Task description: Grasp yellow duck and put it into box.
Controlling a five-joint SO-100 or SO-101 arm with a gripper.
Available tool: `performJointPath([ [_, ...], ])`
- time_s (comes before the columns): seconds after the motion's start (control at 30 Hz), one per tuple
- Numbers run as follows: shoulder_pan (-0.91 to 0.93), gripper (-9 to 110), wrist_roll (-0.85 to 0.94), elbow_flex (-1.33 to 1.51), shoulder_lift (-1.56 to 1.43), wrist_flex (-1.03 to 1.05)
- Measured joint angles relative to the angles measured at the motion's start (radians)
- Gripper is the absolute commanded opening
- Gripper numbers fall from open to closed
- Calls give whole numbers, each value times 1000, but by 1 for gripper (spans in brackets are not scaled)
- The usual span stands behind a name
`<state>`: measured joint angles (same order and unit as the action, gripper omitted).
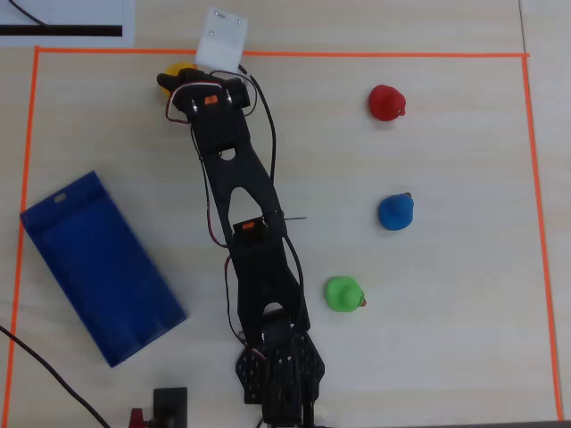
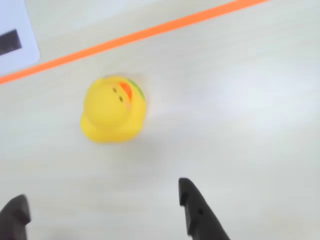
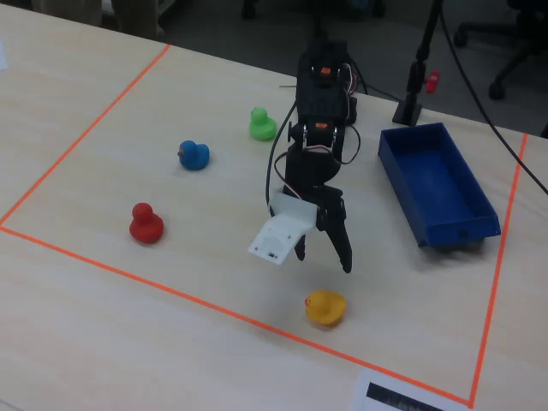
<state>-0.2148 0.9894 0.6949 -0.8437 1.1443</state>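
The arm is at the approach step: its gripper hangs spread and empty just above the yellow duck, which sits on the table near the orange tape line. The next move likely calls for lowering to straddle the duck, pinching it, then carrying it to the blue box, well apart.

Overhead view looks straight down on the whole orange-taped table, arm base at its bottom edge. Fixed view sits opposite the base, high and angled down, covering the same taped area from the far side. Wrist view rides close above the table, looking down at the yellow duck by the orange tape; all three share that corner.
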Motion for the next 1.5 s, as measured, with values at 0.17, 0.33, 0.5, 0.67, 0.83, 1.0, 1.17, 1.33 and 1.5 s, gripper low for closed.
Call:
performJointPath([
  [0.17,-17,39,-5,-114,124,-40],
  [0.33,-17,38,8,-179,201,-94],
  [0.5,-17,36,31,-187,244,-161],
  [0.67,-17,21,38,-187,245,-202],
  [0.83,-21,0,77,-187,250,-236],
  [1.0,-34,0,89,-189,258,-242],
  [1.17,-32,0,63,-206,259,-239],
  [1.33,-29,0,8,-249,178,-120],
  [1.5,-31,0,-28,-209,-127,112],
])
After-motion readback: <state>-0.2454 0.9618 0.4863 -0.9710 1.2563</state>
